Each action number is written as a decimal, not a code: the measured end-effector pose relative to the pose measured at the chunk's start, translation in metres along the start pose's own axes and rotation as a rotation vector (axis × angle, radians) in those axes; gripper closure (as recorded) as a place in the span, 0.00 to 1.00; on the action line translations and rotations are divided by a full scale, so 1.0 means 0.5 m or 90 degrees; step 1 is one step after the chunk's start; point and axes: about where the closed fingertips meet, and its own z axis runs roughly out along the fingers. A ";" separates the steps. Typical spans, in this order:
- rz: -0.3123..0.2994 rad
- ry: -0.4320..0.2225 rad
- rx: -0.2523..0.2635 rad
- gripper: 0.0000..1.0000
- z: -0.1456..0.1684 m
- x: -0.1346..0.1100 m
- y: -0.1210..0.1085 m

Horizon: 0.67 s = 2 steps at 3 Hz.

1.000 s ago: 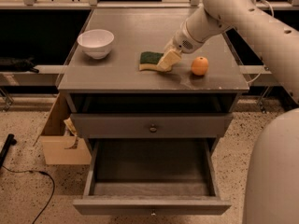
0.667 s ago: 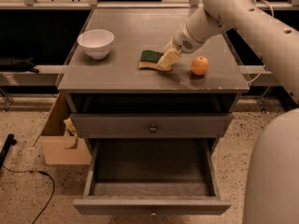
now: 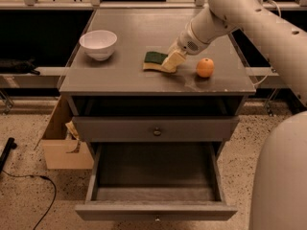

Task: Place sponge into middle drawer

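Note:
The sponge [image 3: 154,58], dark green on top with a yellow body, lies flat on the grey cabinet top [image 3: 124,75], right of centre. My gripper [image 3: 171,61] reaches down from the upper right and sits at the sponge's right end, touching it. The middle drawer [image 3: 156,211] is pulled out wide open below, near the bottom of the view, and its grey floor has nothing on it.
A white bowl [image 3: 98,43] stands at the cabinet top's left. A round orange fruit [image 3: 205,67] sits just right of my gripper. A shut drawer with a knob [image 3: 157,131] is above the open one. A cardboard box [image 3: 64,145] and a black cable [image 3: 29,178] are on the floor at left.

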 end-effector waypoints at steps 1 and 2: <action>-0.009 0.030 0.022 1.00 -0.038 -0.023 -0.018; -0.009 0.046 0.051 1.00 -0.091 -0.040 -0.032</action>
